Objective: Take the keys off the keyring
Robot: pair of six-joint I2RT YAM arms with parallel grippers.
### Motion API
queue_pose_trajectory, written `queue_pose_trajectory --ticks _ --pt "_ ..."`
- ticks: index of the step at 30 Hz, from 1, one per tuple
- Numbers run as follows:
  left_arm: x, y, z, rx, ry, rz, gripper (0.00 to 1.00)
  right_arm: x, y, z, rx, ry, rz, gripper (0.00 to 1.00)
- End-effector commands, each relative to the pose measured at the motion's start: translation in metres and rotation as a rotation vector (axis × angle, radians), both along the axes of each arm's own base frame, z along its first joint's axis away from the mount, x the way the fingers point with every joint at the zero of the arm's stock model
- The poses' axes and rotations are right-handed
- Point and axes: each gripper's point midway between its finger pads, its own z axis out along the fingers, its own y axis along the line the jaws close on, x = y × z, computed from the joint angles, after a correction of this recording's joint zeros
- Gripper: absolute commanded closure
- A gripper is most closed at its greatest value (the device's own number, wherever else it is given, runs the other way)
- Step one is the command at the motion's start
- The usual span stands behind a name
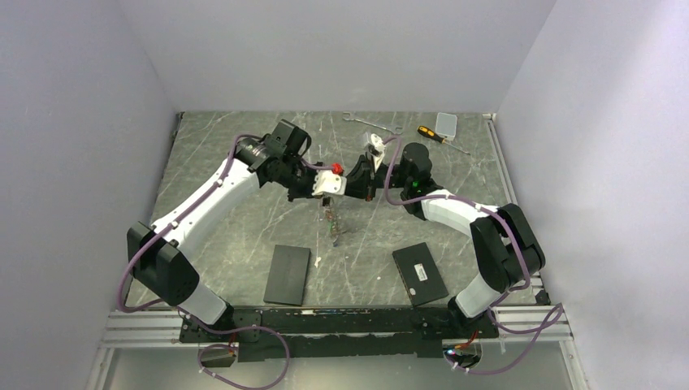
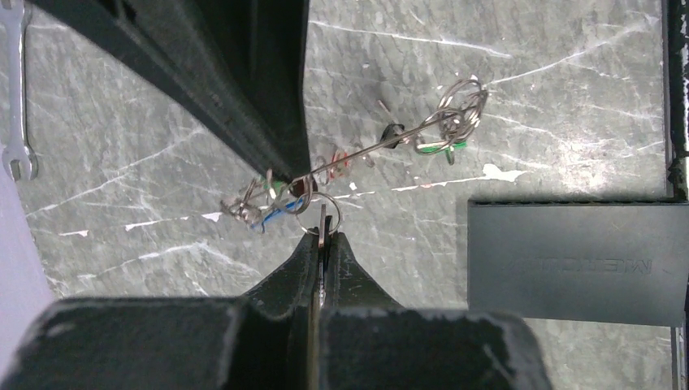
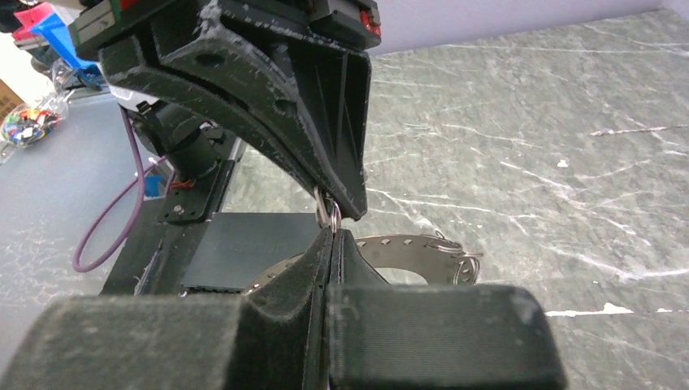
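Note:
The keyring [image 1: 334,226] hangs below my two grippers at mid-table. In the left wrist view it shows edge-on as a thin grey band [image 2: 366,150], with keys [image 2: 451,122] bunched at both ends. My left gripper [image 2: 323,240] is shut on one key [image 2: 322,221], whose small split ring sits at the fingertips. My right gripper [image 3: 333,231] is shut on the keyring's band [image 3: 406,244] right beside the left gripper [image 3: 345,207]. Their tips nearly touch in the top view, left gripper [image 1: 329,188] and right gripper [image 1: 363,177].
Two flat black boxes [image 1: 288,275] [image 1: 420,273] lie near the front. A silver wrench [image 1: 370,122], a yellow-and-black screwdriver [image 1: 435,136] and a small clear box [image 1: 446,123] lie at the back. Neither black box is under the left wrist.

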Motion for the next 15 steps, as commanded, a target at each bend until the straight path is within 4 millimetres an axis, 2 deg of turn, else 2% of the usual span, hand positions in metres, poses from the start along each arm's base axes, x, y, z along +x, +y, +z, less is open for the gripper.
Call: queue_pose_trajectory --ticks 1,8,15 --pt "0.0077 0.0036 0.0145 -0.036 0.011 0.044 1.00 0.0024 -0.0031 0.0137 0.034 -0.096 -0.014 1.00" --pt "0.0155 0.0129 0.0081 -0.036 0.035 0.085 1.00 0.0039 -0.0065 0.0184 0.058 -0.077 -0.025 1.00" --pt "0.0165 0.0044 0.0172 -0.081 0.070 0.108 1.00 0.0030 -0.0038 0.0132 0.040 -0.077 -0.015 1.00"
